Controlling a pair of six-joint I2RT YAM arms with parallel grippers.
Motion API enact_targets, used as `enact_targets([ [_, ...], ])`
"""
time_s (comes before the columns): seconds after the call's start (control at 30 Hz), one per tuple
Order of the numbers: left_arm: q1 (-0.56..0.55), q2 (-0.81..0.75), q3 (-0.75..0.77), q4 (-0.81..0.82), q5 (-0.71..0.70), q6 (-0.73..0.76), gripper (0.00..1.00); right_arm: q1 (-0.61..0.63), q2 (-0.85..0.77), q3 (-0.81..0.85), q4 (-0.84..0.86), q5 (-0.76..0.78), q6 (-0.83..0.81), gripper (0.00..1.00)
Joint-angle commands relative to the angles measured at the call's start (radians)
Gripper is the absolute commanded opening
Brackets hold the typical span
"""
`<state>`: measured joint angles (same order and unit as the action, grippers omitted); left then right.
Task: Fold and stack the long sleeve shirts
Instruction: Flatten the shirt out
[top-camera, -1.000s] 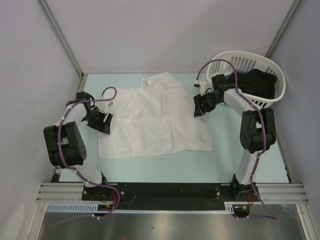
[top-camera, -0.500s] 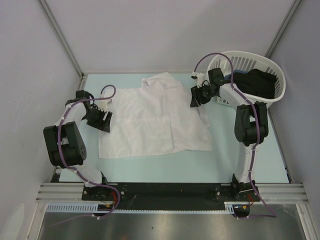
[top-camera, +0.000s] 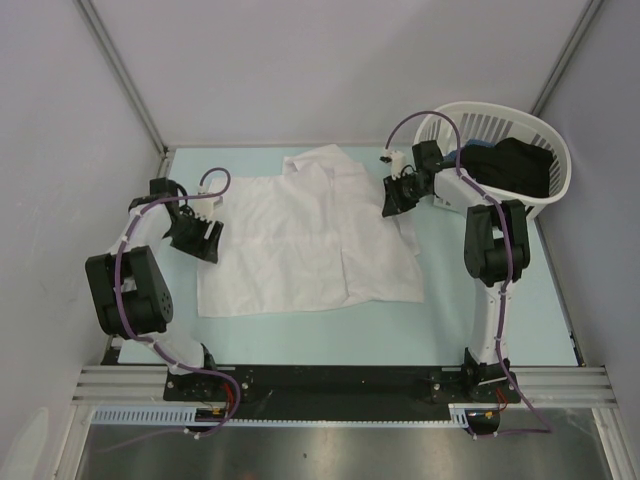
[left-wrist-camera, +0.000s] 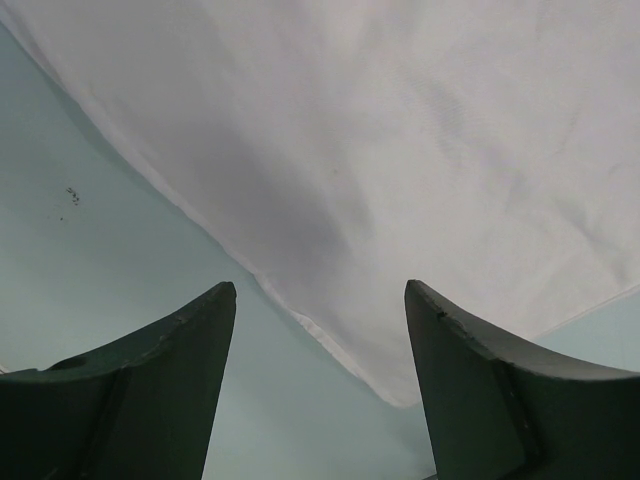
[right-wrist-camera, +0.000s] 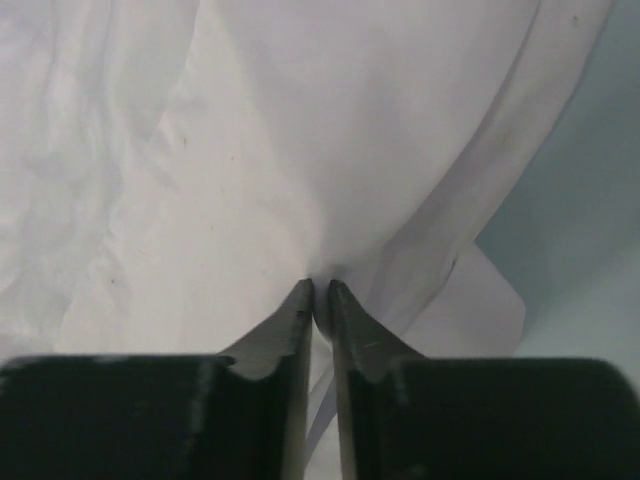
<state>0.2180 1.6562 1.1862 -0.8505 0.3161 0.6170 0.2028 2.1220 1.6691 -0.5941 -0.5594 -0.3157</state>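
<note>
The right gripper (right-wrist-camera: 320, 288), jaws nearly together, apparently pinches the shirt (top-camera: 300, 240), while the left gripper (left-wrist-camera: 318, 286) gapes wide over its opposite edge.

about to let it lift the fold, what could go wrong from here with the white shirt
The right claw pinches only a thin tuck of the white shirt at its very tips, so the cloth may slip out on lifting. The left claw hangs open over the shirt's left edge, gripping nothing; a one-sided pull would likely drag and bunch the shirt.
</note>
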Motion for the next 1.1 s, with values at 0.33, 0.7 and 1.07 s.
enact_targets([
  [0.33,-0.003,-0.044,0.055,-0.009,0.001,-0.02,0.74,0.102,-0.291,-0.063,-0.061,-0.183,-0.136,0.0],
  [0.7,-0.003,-0.065,0.066,-0.038,0.054,0.012,0.74,0.512,-0.793,-0.501,-0.302,-0.24,-0.721,0.0],
  [1.07,0.0,-0.087,-0.003,-0.047,0.029,0.033,0.74,0.068,-0.547,-0.322,-0.254,-0.209,-0.355,0.57],
])
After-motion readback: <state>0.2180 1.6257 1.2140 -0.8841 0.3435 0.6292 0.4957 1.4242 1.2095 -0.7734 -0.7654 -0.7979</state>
